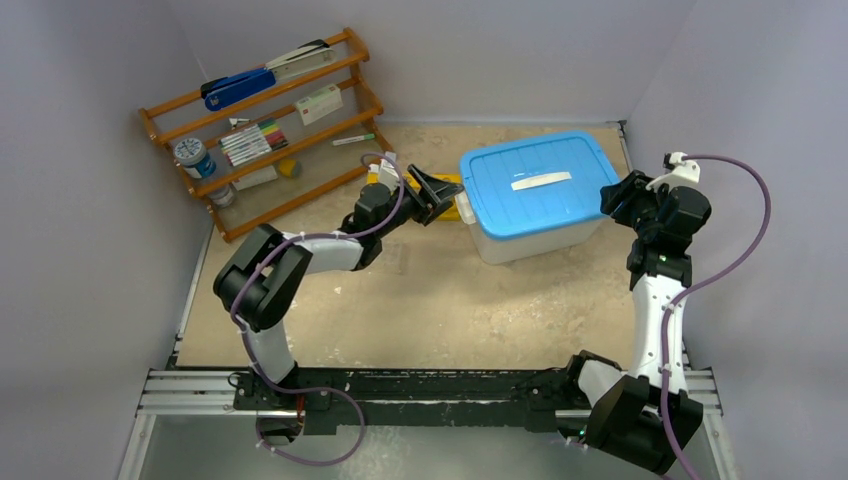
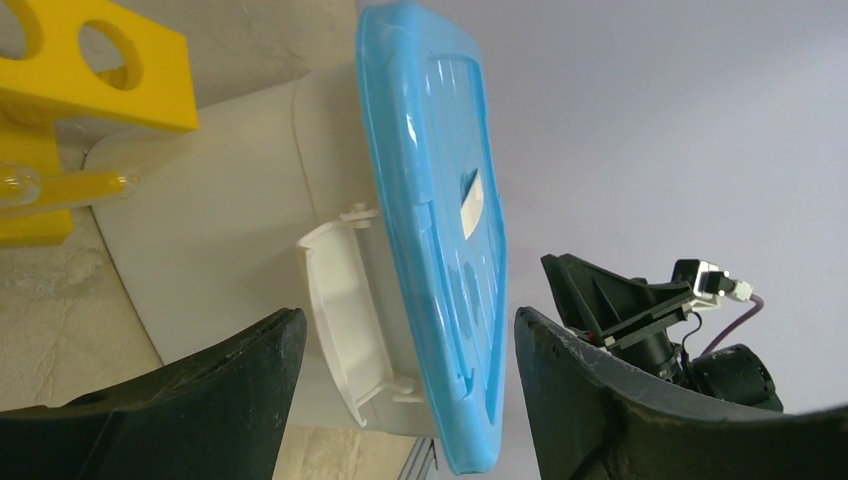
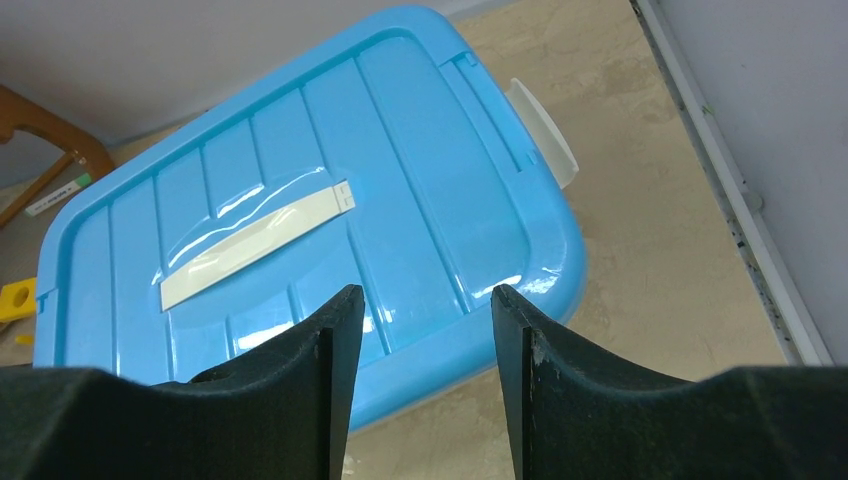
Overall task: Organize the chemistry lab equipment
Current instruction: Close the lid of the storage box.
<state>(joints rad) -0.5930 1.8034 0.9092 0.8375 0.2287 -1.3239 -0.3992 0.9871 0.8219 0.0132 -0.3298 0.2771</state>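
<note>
1. On the table (image 1: 450,310), toward the back, a yellow rack (image 2: 95,65) with round holes in its top, just beside the left end of a big box (image 1: 530,238).
2. Right by the low part of the rack, a clear tube (image 2: 70,188) on its side. Cap out of sight.
3. On the box, a blue lid (image 1: 535,165), shut flat. Across the middle of the lid, a pale strip of tape (image 1: 541,181). White sides under the lid, and a white latch (image 2: 345,310) on the end next to the rack.
4. In front of the rack and that latch, the left gripper (image 2: 410,325). Fingers spread wide, nothing between them. Close to the box, no touch seen.
5. At the other end of the box, the right gripper (image 3: 422,300), pointing sideways toward the lid. Fingers apart too, with a smaller gap than on the left, and nothing held.
6. Far back on the left, well apart from the box, a wooden shelf (image 1: 265,135) by the wall. On it, a blue stapler (image 1: 238,88) up high and a row of markers (image 1: 250,143) lower down.
</note>
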